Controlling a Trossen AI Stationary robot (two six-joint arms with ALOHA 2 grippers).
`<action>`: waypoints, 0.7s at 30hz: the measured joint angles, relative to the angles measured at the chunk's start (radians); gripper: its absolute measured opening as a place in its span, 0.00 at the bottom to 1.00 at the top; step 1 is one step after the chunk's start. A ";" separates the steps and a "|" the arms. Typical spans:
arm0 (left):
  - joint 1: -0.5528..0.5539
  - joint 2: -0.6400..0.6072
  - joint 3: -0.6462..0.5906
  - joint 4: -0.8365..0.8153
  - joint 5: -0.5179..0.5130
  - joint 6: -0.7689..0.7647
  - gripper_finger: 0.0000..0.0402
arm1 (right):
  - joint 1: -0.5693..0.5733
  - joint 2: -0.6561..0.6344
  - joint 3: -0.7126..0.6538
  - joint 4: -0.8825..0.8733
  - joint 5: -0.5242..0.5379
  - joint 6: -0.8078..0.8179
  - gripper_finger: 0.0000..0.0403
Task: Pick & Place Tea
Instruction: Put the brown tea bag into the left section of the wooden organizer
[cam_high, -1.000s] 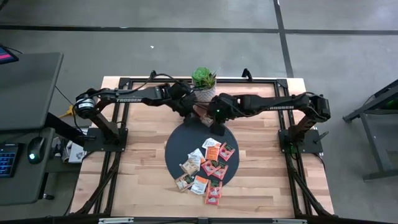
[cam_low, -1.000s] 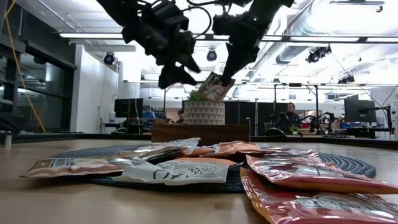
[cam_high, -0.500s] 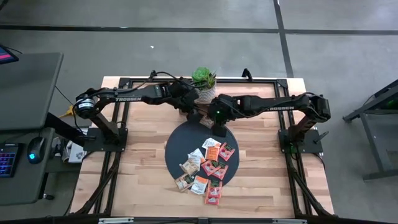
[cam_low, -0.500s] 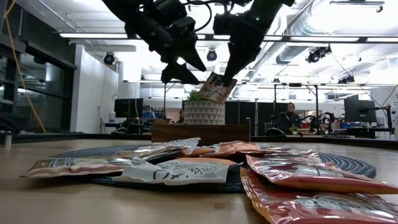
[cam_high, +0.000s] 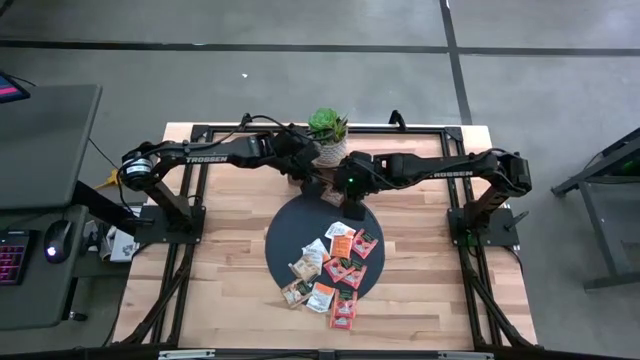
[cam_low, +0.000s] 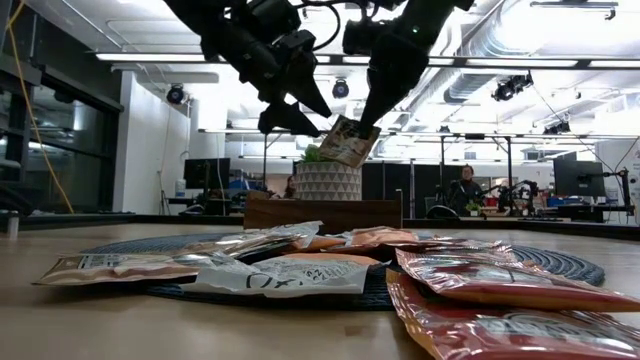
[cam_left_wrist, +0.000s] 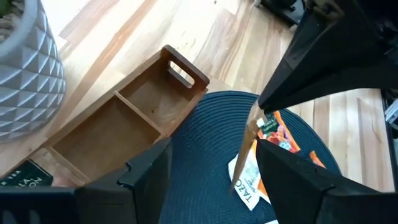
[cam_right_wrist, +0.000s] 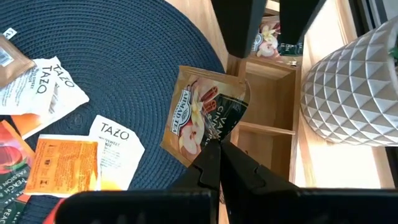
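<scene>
Right gripper (cam_right_wrist: 214, 149) pinching tan tea sachet (cam_right_wrist: 202, 112) above wooden compartment tray (cam_left_wrist: 124, 124) | left gripper (cam_left_wrist: 211, 165) gaping beside | risk: corner-held sachet slipping, landing outside a compartment

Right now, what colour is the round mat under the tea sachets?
Dark blue, ribbed mat; right wrist view shows it best.

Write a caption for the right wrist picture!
Right claw holds a tea packet above the round mat.

Overhead and table-level cameras share the dark mat (cam_high: 312, 240).
</scene>
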 joint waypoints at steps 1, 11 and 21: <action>0.000 0.000 0.000 0.000 0.003 0.001 0.58 | 0.000 0.000 0.000 0.001 0.000 0.000 0.00; 0.000 0.000 0.000 0.002 0.017 0.015 0.58 | 0.000 0.001 0.000 0.066 -0.019 -0.008 0.00; 0.000 0.000 0.000 0.004 0.082 0.104 0.58 | -0.003 0.001 0.000 0.076 -0.015 -0.019 0.00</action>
